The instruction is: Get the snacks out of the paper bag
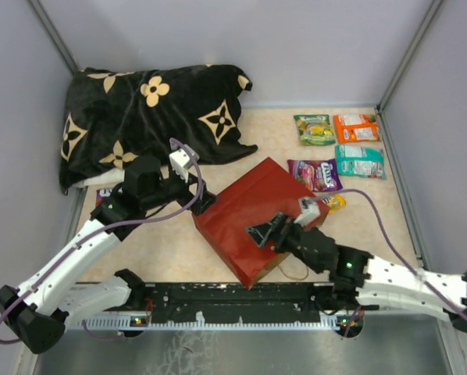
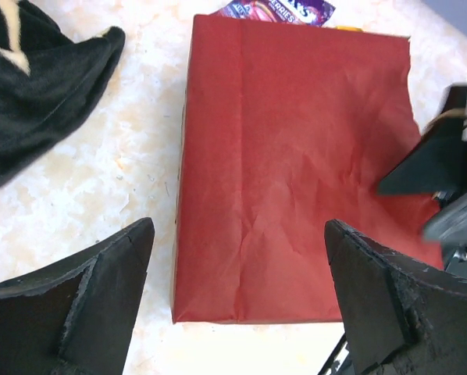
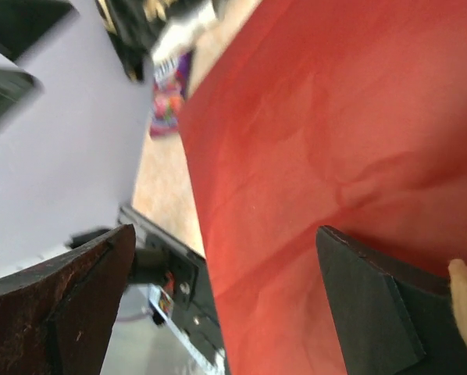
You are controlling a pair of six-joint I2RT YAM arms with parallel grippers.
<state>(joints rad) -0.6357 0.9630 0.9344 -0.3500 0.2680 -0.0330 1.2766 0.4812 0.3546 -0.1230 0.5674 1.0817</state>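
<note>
The red paper bag lies flat in the middle of the table, its looped handle at the near end. Green, orange, teal and purple snacks lie on the table at the back right, with a yellow pack by the bag's right corner. My left gripper hangs open just off the bag's left end. My right gripper hovers open over the bag's near part, nothing between its fingers. The bag's inside is hidden.
A black flower-patterned pillow fills the back left corner. Another purple packet peeks out by its near edge, also in the right wrist view. Grey walls close in three sides; the arms' base rail runs along the near edge.
</note>
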